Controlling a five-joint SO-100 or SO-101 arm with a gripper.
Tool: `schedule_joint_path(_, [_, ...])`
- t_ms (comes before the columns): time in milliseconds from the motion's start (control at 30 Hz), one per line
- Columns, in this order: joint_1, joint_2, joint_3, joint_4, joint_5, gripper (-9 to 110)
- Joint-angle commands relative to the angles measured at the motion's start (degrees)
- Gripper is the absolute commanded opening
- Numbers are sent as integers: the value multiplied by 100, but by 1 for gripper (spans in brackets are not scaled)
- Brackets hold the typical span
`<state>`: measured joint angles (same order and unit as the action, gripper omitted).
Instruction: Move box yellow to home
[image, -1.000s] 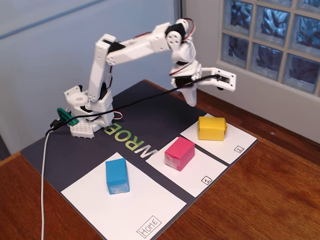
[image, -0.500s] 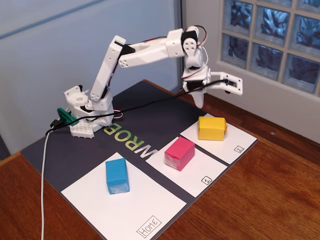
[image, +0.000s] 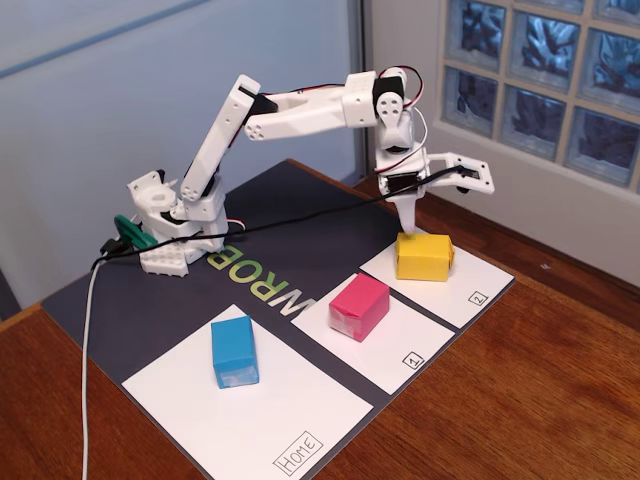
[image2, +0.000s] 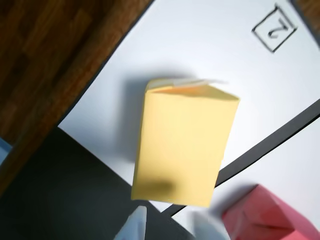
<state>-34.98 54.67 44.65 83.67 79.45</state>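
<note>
The yellow box (image: 424, 256) lies on the white sheet marked "2" (image: 478, 284) at the right of the fixed view. My gripper (image: 430, 207) hangs just above the box's far edge, open and empty, one finger pointing down and the other swung out to the right. In the wrist view the yellow box (image2: 185, 147) fills the centre, with my fingertips (image2: 134, 225) blurred at the bottom edge, apart from the box. Home (image: 300, 405) is the large white sheet at the front left, and a blue block (image: 234, 351) stands on it.
A pink block (image: 359, 306) sits on the middle sheet marked "1" (image: 405, 345), between the yellow box and home; it shows in the wrist view (image2: 272, 217) too. The sheets lie on a dark mat (image: 130, 300) on a wooden table. A black cable (image: 290, 222) runs across the mat.
</note>
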Motion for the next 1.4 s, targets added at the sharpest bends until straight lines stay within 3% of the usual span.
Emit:
schedule_joint_path(0, [-70, 97, -264, -132, -176, 30])
schedule_joint_path(167, [-141, 114, -264, -141, -158, 39])
schedule_joint_path(1367, [-35, -1028, -193, -694, 686, 34])
